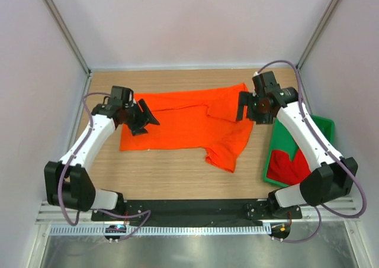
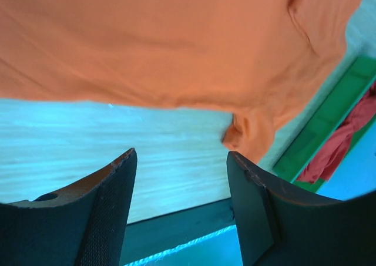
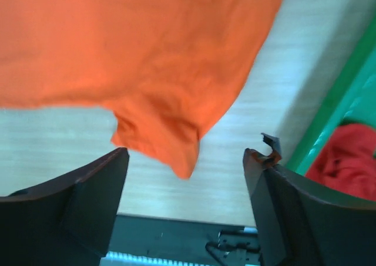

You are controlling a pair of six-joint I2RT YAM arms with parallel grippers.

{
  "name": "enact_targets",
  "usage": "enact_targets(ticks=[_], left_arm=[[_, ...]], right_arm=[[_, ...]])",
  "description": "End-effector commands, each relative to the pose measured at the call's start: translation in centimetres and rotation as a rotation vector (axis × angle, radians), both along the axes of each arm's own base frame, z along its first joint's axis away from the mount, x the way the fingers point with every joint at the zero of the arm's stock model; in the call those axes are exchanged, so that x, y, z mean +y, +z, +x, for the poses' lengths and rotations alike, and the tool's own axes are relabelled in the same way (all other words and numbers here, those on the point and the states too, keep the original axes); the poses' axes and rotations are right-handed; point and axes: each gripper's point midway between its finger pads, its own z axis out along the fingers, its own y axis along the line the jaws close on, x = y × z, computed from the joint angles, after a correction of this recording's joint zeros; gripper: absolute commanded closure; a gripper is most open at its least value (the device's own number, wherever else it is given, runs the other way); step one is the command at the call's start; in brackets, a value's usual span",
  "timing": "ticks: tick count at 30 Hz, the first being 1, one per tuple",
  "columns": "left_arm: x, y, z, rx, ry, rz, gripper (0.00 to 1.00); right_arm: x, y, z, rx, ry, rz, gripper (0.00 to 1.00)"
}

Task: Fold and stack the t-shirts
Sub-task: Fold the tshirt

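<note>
The bright orange t-shirt (image 1: 189,123) lies spread on the wooden table, with one flap folded over near its upper right and a sleeve pointing toward the near edge. My left gripper (image 1: 148,121) hovers over the shirt's left end, open and holding nothing (image 2: 180,154); the orange cloth (image 2: 176,43) lies beyond its fingers. My right gripper (image 1: 244,115) is at the shirt's upper right edge, also open and empty (image 3: 185,154), with the orange sleeve (image 3: 158,137) beyond its tips. The deep red t-shirt (image 1: 289,167) lies crumpled in the tray.
A green plastic tray (image 1: 324,126) stands at the table's right edge, under the right arm; it also shows in the wrist views (image 2: 329,119) (image 3: 335,101). Bare wood (image 1: 166,173) lies between the shirt and the black base rail (image 1: 195,207). Walls close in the back and sides.
</note>
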Motion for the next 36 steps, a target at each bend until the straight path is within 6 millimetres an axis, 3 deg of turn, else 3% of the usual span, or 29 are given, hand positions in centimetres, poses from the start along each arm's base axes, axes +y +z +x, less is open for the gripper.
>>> enact_targets(ticks=[1,2,3,5,6,8,9,14,15,16,18,19,21,28,36], left_arm=[[-2.7,2.1,-3.0,-0.051,-0.008,-0.007,0.36],[-4.7,2.5,-4.6,-0.082,-0.062,0.014,0.36],[-5.5,2.1,-5.3,-0.067,-0.057,0.005,0.36],[-7.4,0.9,-7.4,-0.026,-0.093,0.005,0.37],[-9.5,0.7,-9.0,-0.030,-0.137,0.011,0.36],[-11.4,0.2,-10.4,-0.044,-0.175,0.020,0.36],[-13.4,-0.4,-11.7,-0.054,-0.231,0.031,0.36],[-18.3,-3.0,-12.8,-0.041,-0.344,0.125,0.36],[-19.7,-1.9,-12.3,-0.065,-0.363,0.119,0.36],[-20.5,-3.8,-12.3,-0.043,-0.384,0.181,0.35],[-21.7,-3.5,-11.4,-0.058,-0.404,0.209,0.34],[-21.9,-4.5,-10.9,-0.045,-0.400,0.244,0.34],[-23.0,-4.1,-10.2,-0.059,-0.416,0.249,0.34],[-25.1,-5.9,-9.4,-0.004,-0.473,0.262,0.36],[-23.9,-8.3,-8.5,0.068,-0.494,0.321,0.42]], right_arm=[[4.0,-2.2,-4.8,0.115,0.107,0.235,0.18],[3.9,-2.2,-5.9,0.106,0.107,0.254,0.18],[3.8,-4.5,-7.4,0.154,0.093,0.265,0.19],[3.5,-5.3,-9.0,0.170,0.092,0.275,0.21],[3.4,-6.6,-10.3,0.214,0.099,0.278,0.26],[3.1,-7.5,-11.3,0.246,0.106,0.270,0.34],[2.9,-7.9,-11.9,0.264,0.107,0.263,0.38],[1.2,-8.1,-12.6,0.263,0.073,0.187,0.44],[0.9,-8.1,-12.7,0.265,0.065,0.181,0.44],[0.8,-7.9,-12.7,0.264,0.057,0.179,0.44],[0.7,-7.6,-12.7,0.278,0.040,0.205,0.43],[0.9,-7.6,-12.8,0.292,0.039,0.223,0.44],[1.0,-7.6,-12.7,0.300,0.036,0.231,0.44],[1.0,-7.9,-11.6,0.313,0.023,0.241,0.45],[0.6,-8.6,-10.5,0.317,-0.006,0.240,0.45]])
